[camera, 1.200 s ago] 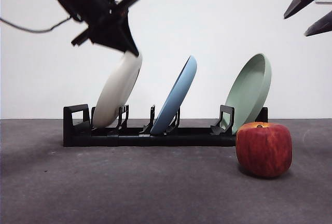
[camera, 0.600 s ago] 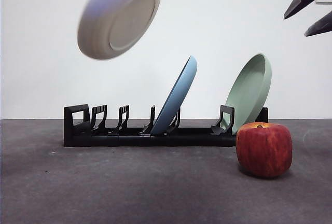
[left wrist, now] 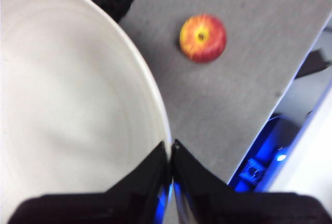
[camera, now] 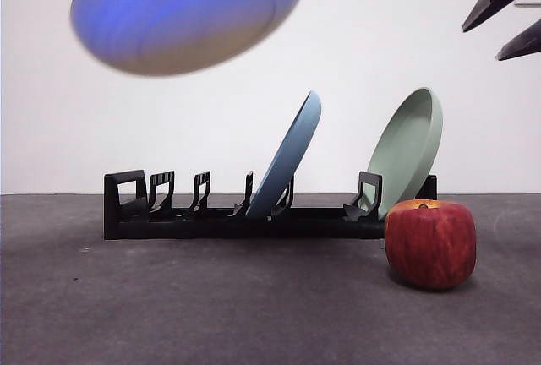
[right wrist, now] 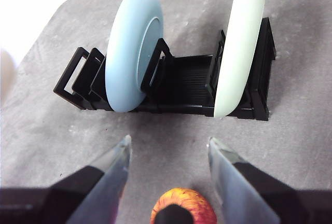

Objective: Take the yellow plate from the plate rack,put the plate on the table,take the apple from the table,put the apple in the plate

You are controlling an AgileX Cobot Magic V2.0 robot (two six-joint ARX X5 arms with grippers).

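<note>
So your left gripper (left wrist: 170, 154) has its fingers pinched tight on the rim of the yellow plate (left wrist: 72, 115), and that plate is up in the air, well above the plate rack (camera: 228, 213) — it's the blurry, bluish-tinted disc (camera: 190, 12) at the top of the front view. The rack sits on the worktop (camera: 211, 306) with the light blue plate (camera: 289, 154) and the sage green plate (camera: 410, 145) leaning in their slots. The apple (camera: 430, 243) rests on the worktop just in front of the rack's green-plate end. Your right gripper (right wrist: 168, 149) hovers over the apple with its fingers spread, holding nothing.
</note>
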